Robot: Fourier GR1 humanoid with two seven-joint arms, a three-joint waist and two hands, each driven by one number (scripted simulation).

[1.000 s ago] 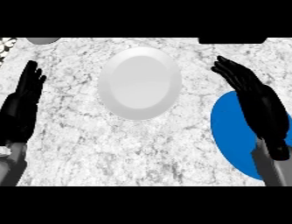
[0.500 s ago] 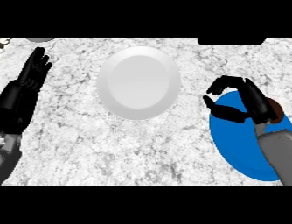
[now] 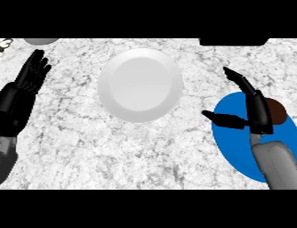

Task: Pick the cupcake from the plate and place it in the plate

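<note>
At the cupcake [image 3: 280,111] on the blue plate [image 3: 233,143], right hand [image 3: 258,116] spread, left hand [image 3: 25,83] open, white plate [image 3: 140,84] between.

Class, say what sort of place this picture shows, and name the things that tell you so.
Most likely a kitchen counter: a marbled worktop, a white plate and a blue plate on it, and a brown cupcake on the blue one.
</note>
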